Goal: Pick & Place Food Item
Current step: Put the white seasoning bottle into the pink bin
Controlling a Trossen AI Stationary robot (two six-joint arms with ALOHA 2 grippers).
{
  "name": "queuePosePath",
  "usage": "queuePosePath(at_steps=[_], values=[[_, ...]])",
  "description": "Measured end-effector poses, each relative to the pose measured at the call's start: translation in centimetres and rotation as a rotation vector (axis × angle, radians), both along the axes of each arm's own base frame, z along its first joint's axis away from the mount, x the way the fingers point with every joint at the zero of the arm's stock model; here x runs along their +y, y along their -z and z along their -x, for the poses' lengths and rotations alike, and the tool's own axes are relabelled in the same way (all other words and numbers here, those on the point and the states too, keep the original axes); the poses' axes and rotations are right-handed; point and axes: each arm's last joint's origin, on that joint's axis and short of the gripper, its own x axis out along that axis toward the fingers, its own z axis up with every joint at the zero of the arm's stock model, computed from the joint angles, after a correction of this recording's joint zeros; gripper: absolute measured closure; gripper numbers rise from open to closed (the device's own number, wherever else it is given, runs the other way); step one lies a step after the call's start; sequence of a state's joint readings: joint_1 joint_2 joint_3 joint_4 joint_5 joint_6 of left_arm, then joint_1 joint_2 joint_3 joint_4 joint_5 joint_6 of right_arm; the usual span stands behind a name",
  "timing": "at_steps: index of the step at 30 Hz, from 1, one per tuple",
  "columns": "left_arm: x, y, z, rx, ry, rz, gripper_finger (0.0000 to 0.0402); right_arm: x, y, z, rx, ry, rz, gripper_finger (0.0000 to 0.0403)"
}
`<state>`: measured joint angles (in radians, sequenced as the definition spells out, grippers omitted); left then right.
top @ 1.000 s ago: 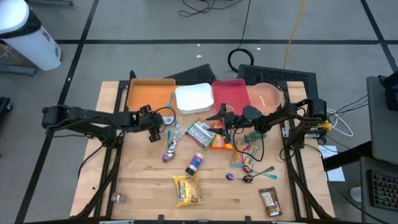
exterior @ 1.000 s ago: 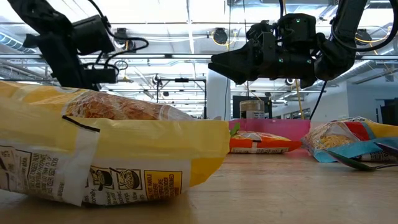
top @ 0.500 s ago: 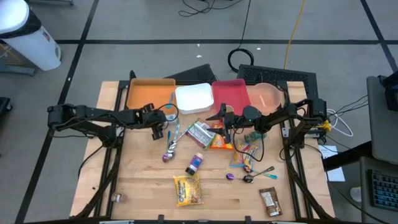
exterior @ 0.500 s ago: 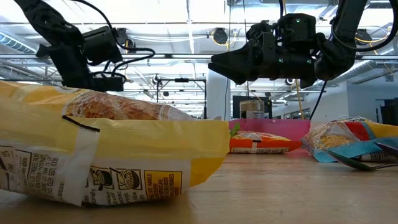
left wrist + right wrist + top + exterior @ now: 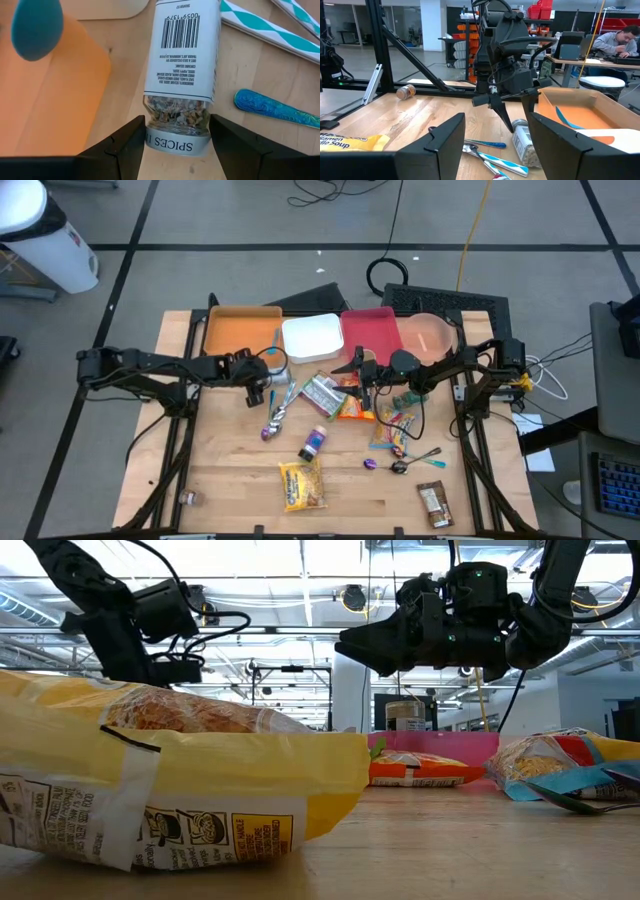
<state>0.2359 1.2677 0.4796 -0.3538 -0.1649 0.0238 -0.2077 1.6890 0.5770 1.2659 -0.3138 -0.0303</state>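
A glass spice jar (image 5: 182,55) with a white label and grey cap lies on its side on the wood beside the orange tray (image 5: 240,330). My left gripper (image 5: 177,125) is open and tilted down over the jar's cap end, one finger on each side. I see no touch. In the high view it is at the table's left-middle (image 5: 262,385). My right gripper (image 5: 345,367) hangs open above the table's middle (image 5: 350,640) with nothing between its fingers.
White tray (image 5: 312,338), red tray (image 5: 370,330) and pink bowl (image 5: 430,338) line the far edge. Snack packets (image 5: 322,392), spoons, a purple bottle (image 5: 313,443), a yellow bag (image 5: 302,485) and a bar (image 5: 433,503) lie scattered. A teal spoon (image 5: 35,25) lies in the orange tray.
My left gripper has moved a little toward the table's right and down over the spice jar, tipping further downward. Its fingers keep the same gap.
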Motion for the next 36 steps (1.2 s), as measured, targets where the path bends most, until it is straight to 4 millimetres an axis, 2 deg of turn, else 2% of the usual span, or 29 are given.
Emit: queuePosePath(at_steps=[3,10,21,26,36], values=[[0.01,0.09,-0.02,0.006,-0.003,0.002,0.0190,0.00,0.00,0.00,0.000,0.001,0.000,0.0192],[0.01,-0.06,-0.24,-0.024,-0.002,0.001,0.0255,0.00,0.00,0.00,0.000,0.001,0.000,0.0192],[-0.08,-0.18,-0.49,-0.065,-0.004,0.051,0.0295,0.00,0.07,0.00,0.006,0.002,0.006,0.0192],[-0.06,-0.20,-0.70,-0.096,-0.016,0.061,0.0270,0.00,0.07,0.00,0.006,0.002,0.006,0.0191],[-0.17,0.13,-0.43,-0.085,-0.077,0.116,0.0171,0.00,0.07,0.00,0.006,0.002,0.006,0.0191]])
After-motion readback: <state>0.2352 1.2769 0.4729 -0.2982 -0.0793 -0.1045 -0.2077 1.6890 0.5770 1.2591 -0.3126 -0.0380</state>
